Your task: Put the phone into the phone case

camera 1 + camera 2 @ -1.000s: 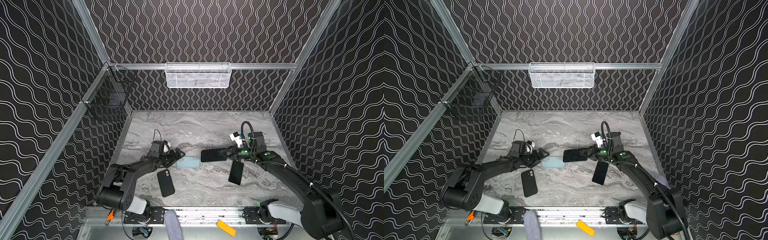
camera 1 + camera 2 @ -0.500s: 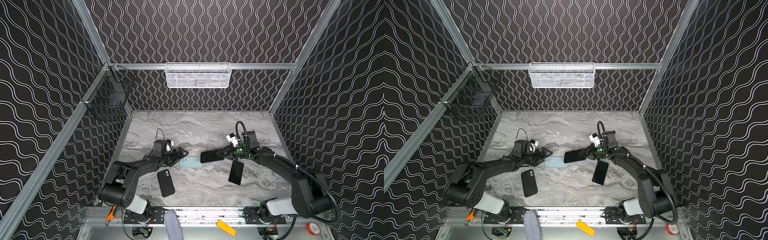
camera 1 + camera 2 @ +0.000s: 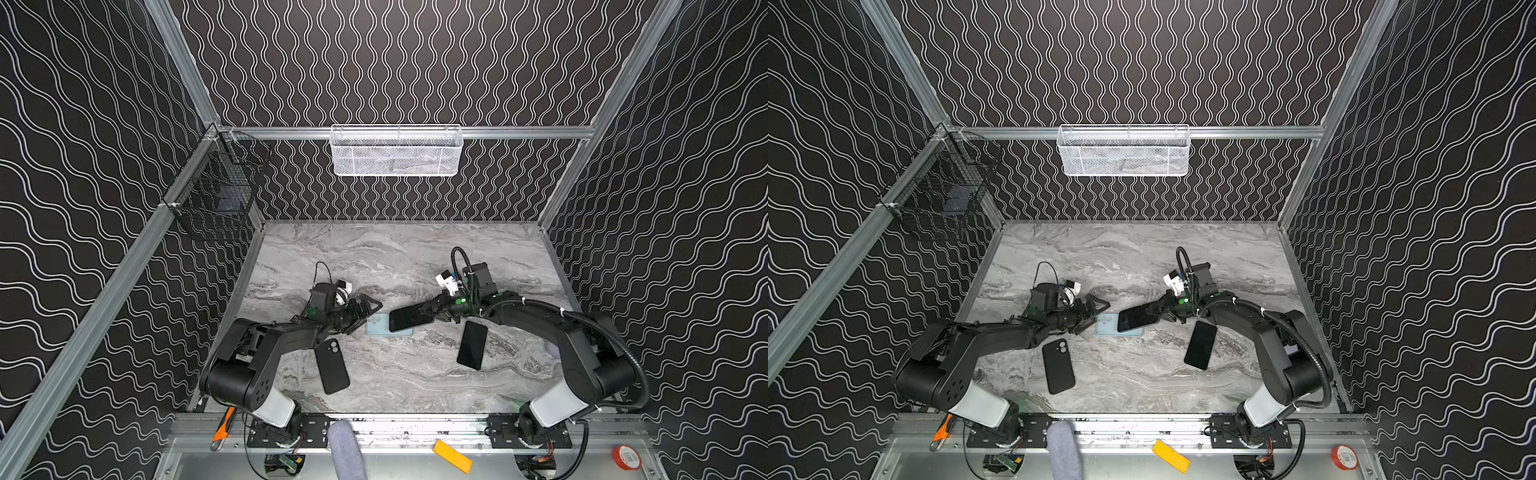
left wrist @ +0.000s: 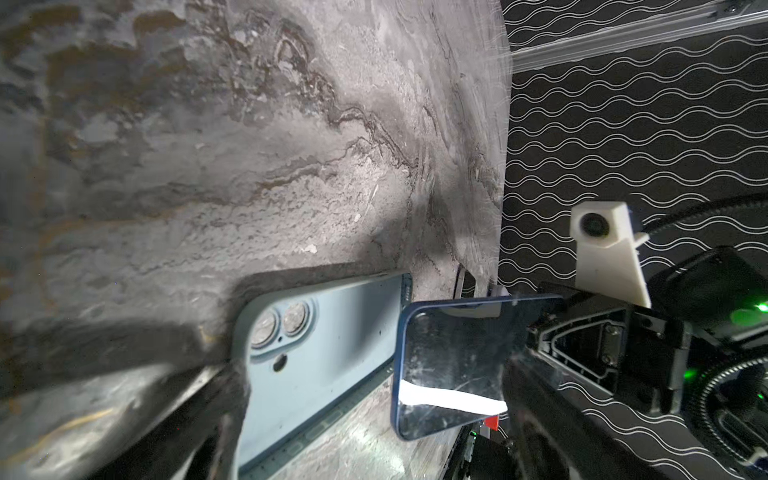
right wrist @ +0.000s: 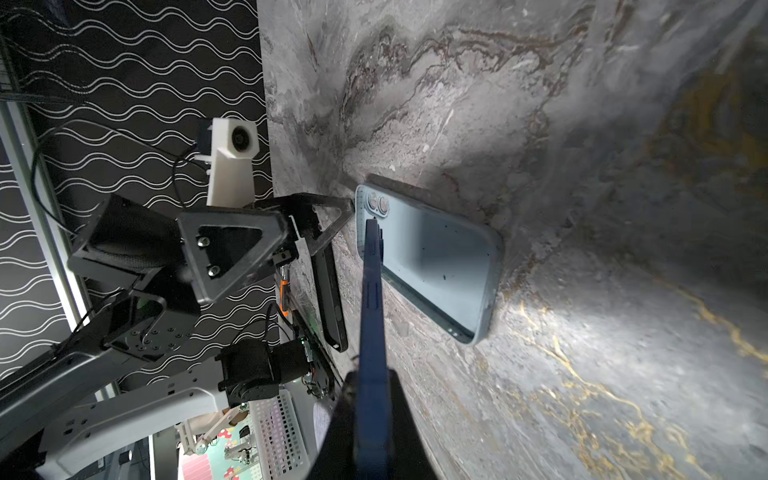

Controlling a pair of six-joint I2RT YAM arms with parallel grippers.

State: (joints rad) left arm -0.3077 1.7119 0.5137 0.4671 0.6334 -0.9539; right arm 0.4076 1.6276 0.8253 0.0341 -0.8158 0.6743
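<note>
Clamped in R gripper [image 3: 434, 312]: phone [image 3: 409, 320], held by one end, tilted, just past the tips over light-blue case [image 3: 376, 325]; contact can't be told. Case laid open side up, empty. L gripper [image 3: 365, 316] spread wide at case's camera end. Farther: wire basket [image 3: 195, 208] w/ dark item [image 3: 957, 203]; white mesh basket [image 3: 397, 154], contents unclear.

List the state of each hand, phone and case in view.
blue case, lying flat, open side up, empty
phone, held over the blue case, not in
right hand, shut on the phone
left hand, open, at the blue case's camera end
black case, lying flat, open side up
second phone, lying flat, untouched
</note>
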